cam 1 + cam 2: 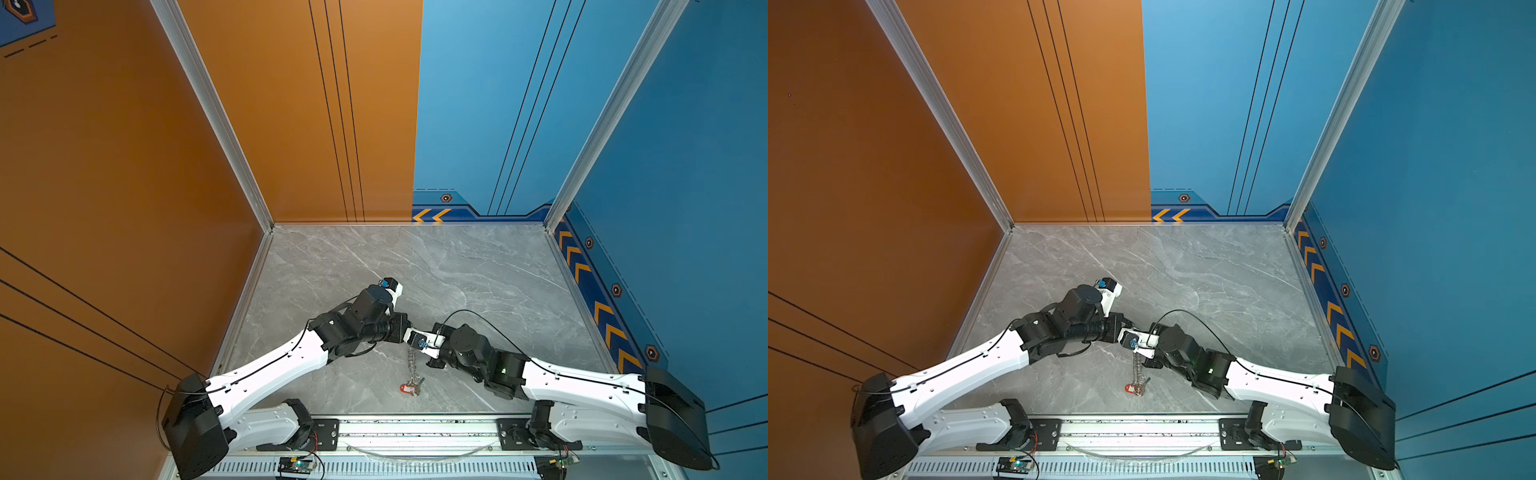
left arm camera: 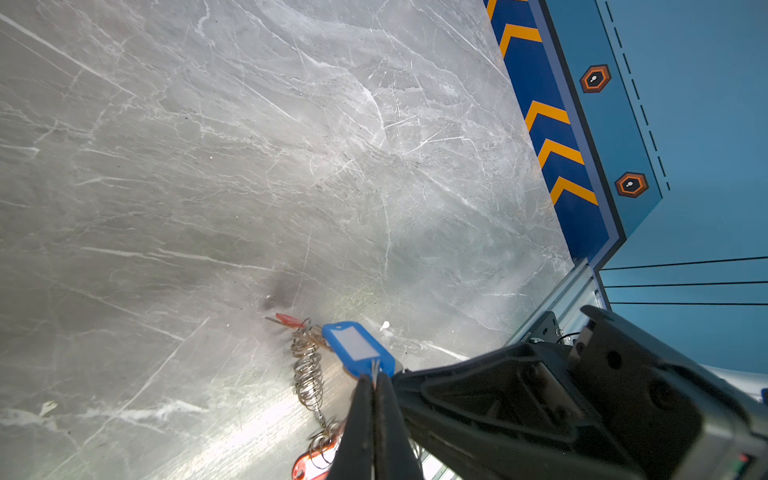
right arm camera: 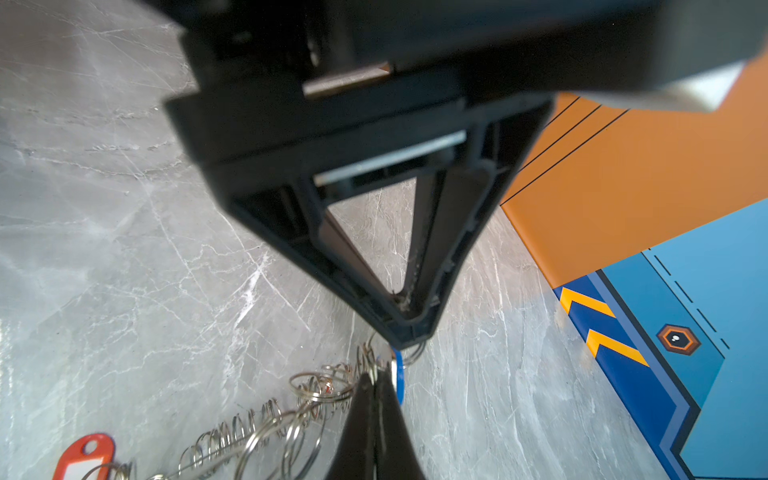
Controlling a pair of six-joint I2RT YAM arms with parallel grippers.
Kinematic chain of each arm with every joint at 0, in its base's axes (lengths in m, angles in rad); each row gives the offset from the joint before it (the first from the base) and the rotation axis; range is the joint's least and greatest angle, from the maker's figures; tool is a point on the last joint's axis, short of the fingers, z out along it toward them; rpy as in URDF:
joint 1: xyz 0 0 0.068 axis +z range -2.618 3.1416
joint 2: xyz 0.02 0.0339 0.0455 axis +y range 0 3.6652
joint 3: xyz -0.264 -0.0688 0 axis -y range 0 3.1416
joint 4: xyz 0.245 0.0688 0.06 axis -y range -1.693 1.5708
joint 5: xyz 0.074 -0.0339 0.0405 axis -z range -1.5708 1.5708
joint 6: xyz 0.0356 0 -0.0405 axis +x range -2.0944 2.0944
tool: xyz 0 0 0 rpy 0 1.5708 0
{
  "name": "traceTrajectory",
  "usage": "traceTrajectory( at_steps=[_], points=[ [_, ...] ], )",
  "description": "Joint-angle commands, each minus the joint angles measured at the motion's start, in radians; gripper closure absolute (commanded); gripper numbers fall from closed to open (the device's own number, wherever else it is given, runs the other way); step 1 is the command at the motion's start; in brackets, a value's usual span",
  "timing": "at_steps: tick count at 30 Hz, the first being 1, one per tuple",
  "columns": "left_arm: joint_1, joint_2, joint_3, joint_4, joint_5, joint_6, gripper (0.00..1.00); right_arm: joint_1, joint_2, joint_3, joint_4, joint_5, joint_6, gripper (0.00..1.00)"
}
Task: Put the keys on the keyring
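Threading: L gripper pinched blue-tag key, R gripper pinched keyring (near table's front edge); next prob. needed ring alignment.

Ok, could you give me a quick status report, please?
Left gripper shut on blue tag's ring. Right gripper shut on keyring, its tail with red tag resting on table. Nothing blocking.

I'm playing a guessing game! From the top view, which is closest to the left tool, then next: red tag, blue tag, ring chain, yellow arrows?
Starting from the left tool:
1. The blue tag, right at its tip.
2. The ring chain, hanging down toward the front.
3. The red tag, lying on the table at the chain's far end.
4. The yellow arrows, far off at the back.
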State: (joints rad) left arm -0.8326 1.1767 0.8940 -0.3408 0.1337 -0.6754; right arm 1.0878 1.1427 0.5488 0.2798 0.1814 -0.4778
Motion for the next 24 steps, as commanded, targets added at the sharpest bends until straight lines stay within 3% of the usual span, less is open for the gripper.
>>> traceTrajectory(
  at_steps=[1,24],
  points=[
    [0.006,0.005,0.017,-0.022,-0.037,-0.014,0.96,0.006,-0.006,0.002,0.099,0.043,0.032,1.00],
    [0.049,-0.054,-0.106,0.197,-0.006,-0.114,1.00,0.019,0.035,-0.099,0.444,0.084,0.180,1.00]
  ],
)
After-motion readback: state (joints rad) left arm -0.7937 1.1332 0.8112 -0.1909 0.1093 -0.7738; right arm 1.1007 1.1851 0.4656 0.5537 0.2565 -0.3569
